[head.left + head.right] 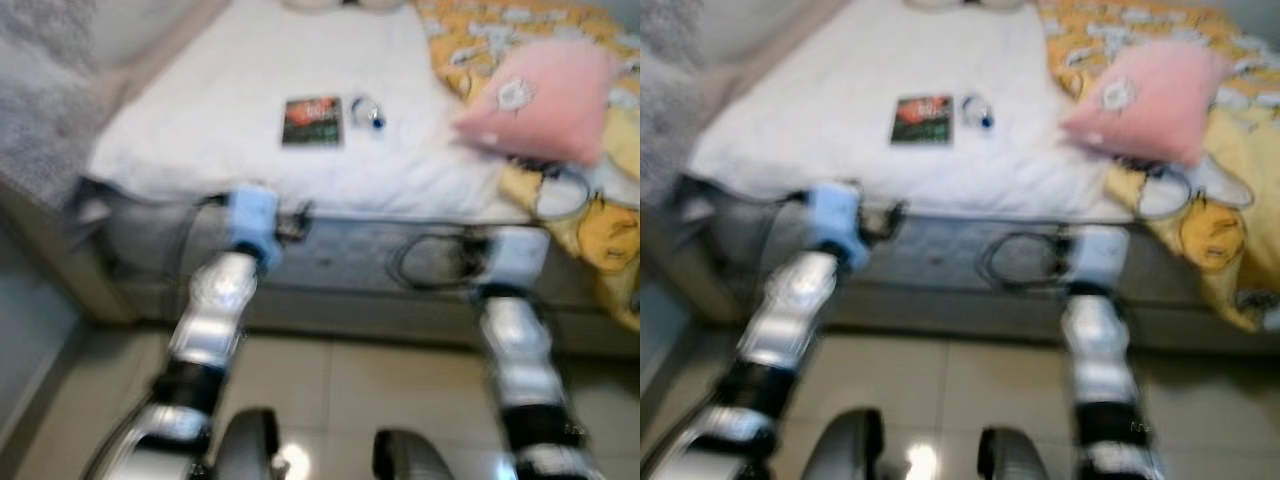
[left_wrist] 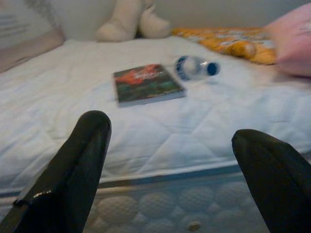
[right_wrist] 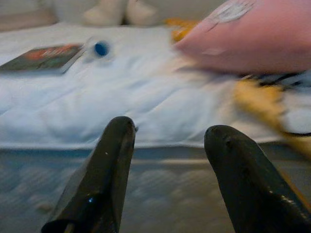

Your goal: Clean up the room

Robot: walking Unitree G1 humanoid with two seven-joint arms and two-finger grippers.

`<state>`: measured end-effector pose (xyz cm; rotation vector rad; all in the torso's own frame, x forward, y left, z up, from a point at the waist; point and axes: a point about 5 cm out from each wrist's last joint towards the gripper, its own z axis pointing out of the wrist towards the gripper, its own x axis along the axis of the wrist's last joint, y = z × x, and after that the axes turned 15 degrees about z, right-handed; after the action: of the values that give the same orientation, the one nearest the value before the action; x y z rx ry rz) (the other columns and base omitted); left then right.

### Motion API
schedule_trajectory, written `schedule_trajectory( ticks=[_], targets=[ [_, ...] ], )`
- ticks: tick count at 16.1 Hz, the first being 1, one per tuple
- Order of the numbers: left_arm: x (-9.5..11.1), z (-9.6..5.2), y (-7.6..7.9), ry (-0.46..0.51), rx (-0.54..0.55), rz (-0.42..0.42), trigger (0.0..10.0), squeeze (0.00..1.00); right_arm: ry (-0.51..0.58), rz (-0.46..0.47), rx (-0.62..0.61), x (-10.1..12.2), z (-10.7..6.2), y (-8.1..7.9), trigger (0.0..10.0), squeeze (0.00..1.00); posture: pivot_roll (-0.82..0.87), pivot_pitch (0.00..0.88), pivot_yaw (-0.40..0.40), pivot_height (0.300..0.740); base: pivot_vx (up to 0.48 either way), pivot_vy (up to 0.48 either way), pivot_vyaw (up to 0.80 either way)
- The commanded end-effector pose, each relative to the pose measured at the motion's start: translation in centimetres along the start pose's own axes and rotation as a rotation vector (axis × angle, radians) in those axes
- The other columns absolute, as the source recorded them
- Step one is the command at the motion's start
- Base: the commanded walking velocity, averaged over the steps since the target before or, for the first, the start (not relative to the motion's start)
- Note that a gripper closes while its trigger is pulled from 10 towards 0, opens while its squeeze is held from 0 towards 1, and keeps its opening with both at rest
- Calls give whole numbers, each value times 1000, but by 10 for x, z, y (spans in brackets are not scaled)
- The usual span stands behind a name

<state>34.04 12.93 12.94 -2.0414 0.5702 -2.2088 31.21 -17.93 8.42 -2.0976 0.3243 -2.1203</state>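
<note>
A dark book (image 1: 312, 121) with a red and green cover lies flat on the white mattress (image 1: 200, 120). Right beside it a clear plastic bottle (image 1: 366, 111) with a blue cap lies on its side. A pink pillow (image 1: 545, 100) rests on a yellow patterned blanket (image 1: 610, 235) at the right. Both arms reach toward the bed's front edge. My left gripper (image 2: 171, 128) is open, short of the mattress edge and facing the book (image 2: 146, 83) and bottle (image 2: 194, 67). My right gripper (image 3: 171, 127) is open too, empty, facing the edge below the pillow (image 3: 252, 36).
A cream plush toy (image 2: 131, 19) sits at the head of the bed. The quilted mattress side (image 1: 340, 255) is right in front of both grippers. Tiled floor (image 1: 330, 390) lies below, and a grey fuzzy surface (image 1: 40, 110) is at the left.
</note>
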Motion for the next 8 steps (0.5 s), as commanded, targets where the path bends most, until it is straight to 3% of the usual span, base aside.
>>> schedule_trajectory(
  ticks=[1,6,7,8],
  targets=[
    [-1,0,12,-2,-31,-25,10000,0,-2,-17,-26,4,-1,11,10000,1000,-38,0,11,631,405,-255,0],
    [-2,1,20,-1,-46,-39,10000,0,-24,-25,11,2,-2,8,10000,1000,-49,0,-2,631,398,-265,0],
    [-4,0,20,-16,-43,-18,10000,0,-35,-29,24,2,-2,6,10000,584,-48,0,-3,631,0,-352,-406],
    [-5,1,20,-26,-40,-9,10000,0,-46,-42,26,1,-2,6,10000,584,-45,0,-3,631,0,-352,-406]
  ],
)
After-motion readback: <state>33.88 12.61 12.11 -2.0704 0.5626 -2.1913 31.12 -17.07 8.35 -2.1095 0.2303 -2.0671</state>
